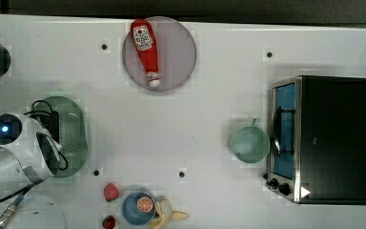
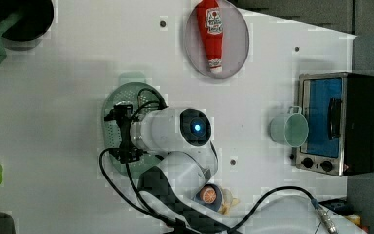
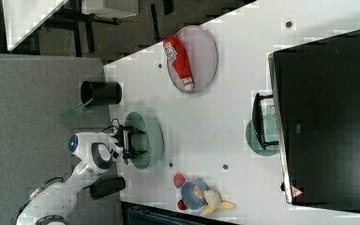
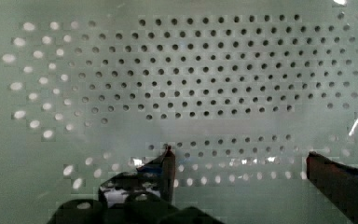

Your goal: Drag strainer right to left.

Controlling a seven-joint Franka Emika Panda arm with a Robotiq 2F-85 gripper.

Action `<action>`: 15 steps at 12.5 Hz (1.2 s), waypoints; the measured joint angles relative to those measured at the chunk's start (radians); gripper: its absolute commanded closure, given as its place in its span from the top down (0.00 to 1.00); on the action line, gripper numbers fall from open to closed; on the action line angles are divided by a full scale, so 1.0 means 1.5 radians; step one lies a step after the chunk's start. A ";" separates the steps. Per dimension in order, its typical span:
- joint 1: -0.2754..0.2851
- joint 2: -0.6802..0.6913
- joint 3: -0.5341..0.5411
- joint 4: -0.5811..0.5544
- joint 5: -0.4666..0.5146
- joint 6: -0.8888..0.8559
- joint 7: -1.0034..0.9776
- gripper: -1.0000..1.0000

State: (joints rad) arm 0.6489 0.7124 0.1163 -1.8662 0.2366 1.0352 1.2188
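Directly under the gripper (image 4: pixel 237 163) the strainer (image 1: pixel 74 136) is lying, its perforated floor spreading across the wrist view with the two fingers (image 4: pixel 168 163) standing wide apart just above it or perhaps already inside the basin; contact is hard to judge. At the top view's left the strainer is sitting well apart from the cup (image 1: pixel 249 144), which is standing just beside the oven (image 1: pixel 321 138) at the top view's right. Its long axis is running up and down the top view, across the line toward the cup, and the arm (image 1: pixel 24 143) is covering its left rim. Reaching out low over the table (image 1: pixel 181 119), the arm is pointing its wrist down into the bowl. The drag probably turns on the open fingers catching one long wall before any sideways pull.
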 measured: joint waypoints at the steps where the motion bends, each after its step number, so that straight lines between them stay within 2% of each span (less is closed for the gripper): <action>1: 0.001 0.003 0.004 0.003 0.004 0.011 0.000 1.00; 3: 0.021 -0.005 -0.015 0.004 0.013 -0.011 -0.002 1.00; 5: 0.020 -0.038 -0.025 -0.017 0.011 -0.060 -0.042 1.00; 9: 0.028 -0.161 -0.112 -0.035 -0.009 -0.229 -0.184 1.00; 12: 0.035 -0.296 -0.219 -0.025 -0.009 -0.313 -0.318 1.00; 15: 0.029 -0.448 -0.350 0.004 -0.086 -0.412 -0.469 1.00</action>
State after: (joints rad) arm 0.6919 0.0408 -0.4082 -1.8604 0.1078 0.4177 0.5156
